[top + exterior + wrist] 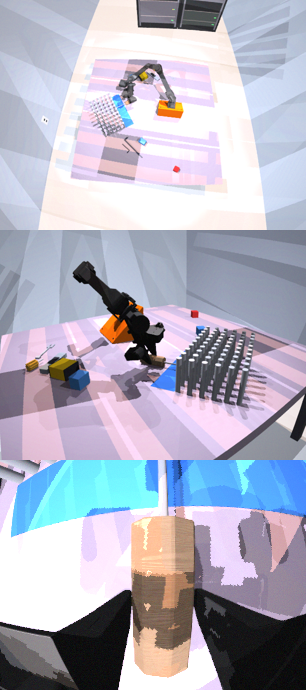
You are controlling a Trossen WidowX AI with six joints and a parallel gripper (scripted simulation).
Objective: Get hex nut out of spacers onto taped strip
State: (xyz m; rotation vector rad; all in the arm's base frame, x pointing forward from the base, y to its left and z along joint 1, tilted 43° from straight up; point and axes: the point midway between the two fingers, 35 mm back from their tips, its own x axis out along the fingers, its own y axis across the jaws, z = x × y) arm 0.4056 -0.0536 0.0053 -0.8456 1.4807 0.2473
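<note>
My gripper (128, 100) (146, 359) (162, 595) is shut on the wooden handle (157, 360) (162, 575) of a thin-rod tool and holds it low over the table. The metal rod (170, 363) (161, 469) crosses the blue taped strip (124, 113) (166, 379) (87, 495) and points at the standing grey spacers (107, 115) (216, 359). The rod's tip is hidden among the spacers. I cannot see the hex nut in any view.
The arm's orange base (170, 111) (116, 330) stands behind. A yellow block (60, 370), a blue cube (79, 380), a small screwdriver (32, 365) and a wrench (45, 351) lie to one side. A dark L-shaped tool (129, 146), a small blue cube (142, 141) and a red cube (176, 169) lie beyond the spacers.
</note>
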